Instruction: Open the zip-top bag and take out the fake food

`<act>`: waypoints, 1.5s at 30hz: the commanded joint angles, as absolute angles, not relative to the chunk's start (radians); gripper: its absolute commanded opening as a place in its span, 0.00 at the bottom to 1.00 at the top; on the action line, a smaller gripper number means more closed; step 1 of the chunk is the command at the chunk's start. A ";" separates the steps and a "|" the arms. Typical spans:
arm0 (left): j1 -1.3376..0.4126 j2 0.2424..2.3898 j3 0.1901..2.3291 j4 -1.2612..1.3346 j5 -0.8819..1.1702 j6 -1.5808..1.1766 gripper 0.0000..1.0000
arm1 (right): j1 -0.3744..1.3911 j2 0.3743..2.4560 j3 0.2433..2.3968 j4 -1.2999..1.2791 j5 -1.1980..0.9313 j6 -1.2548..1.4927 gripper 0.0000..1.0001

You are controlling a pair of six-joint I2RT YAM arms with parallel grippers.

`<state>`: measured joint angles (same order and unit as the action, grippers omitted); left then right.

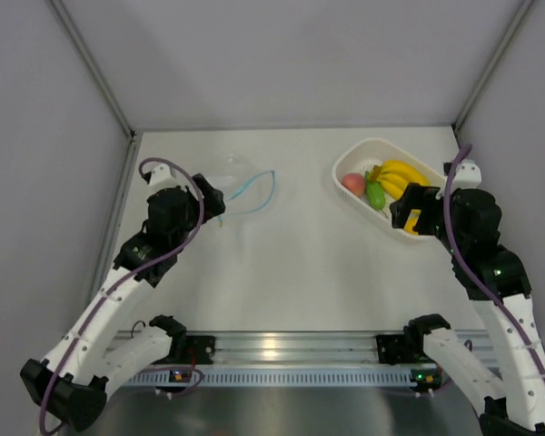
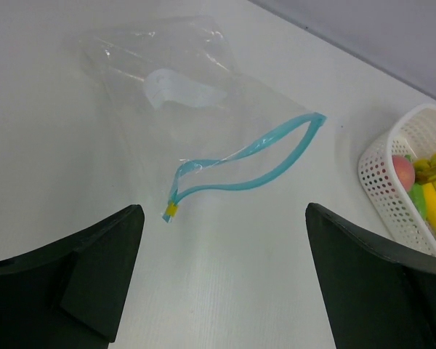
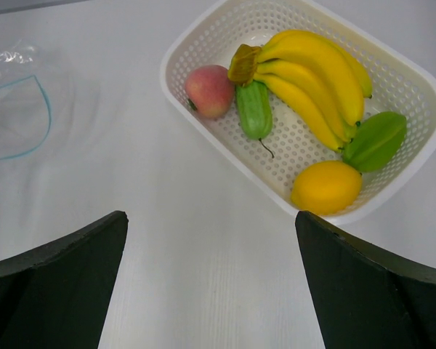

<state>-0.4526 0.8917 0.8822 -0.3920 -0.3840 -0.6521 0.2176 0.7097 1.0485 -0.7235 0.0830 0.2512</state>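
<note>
Lying open-mouthed before the left hand (image 2: 221, 211): clear crinkly zip-top bag (image 2: 182, 87).
Both hands gape empty; plastic fruit (image 3: 312, 69) sits before the right hand (image 3: 211, 218).

Open passage over bare table (image 1: 318, 272) between bag (image 1: 242, 186), flat at left, and basket (image 1: 363, 143) at right. Basket interior crowded with fruit (image 1: 400, 174). Side walls (image 1: 527, 91) close beside both.

basket (image 2: 384, 182) cropped in left wrist view, zip-top bag (image 3: 11, 102) cropped in right wrist view
</note>
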 commanded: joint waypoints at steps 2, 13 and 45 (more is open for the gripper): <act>-0.456 0.818 0.965 -0.554 -0.301 -0.514 0.99 | 0.202 0.657 1.088 -0.825 0.103 0.215 0.99; -0.454 0.652 1.064 -0.764 -0.281 -0.316 0.99 | 0.202 0.545 1.095 -0.940 0.147 0.132 0.99; -0.456 0.512 1.170 -0.977 -0.359 -0.308 0.98 | 0.202 0.422 1.117 -0.960 0.123 0.121 0.99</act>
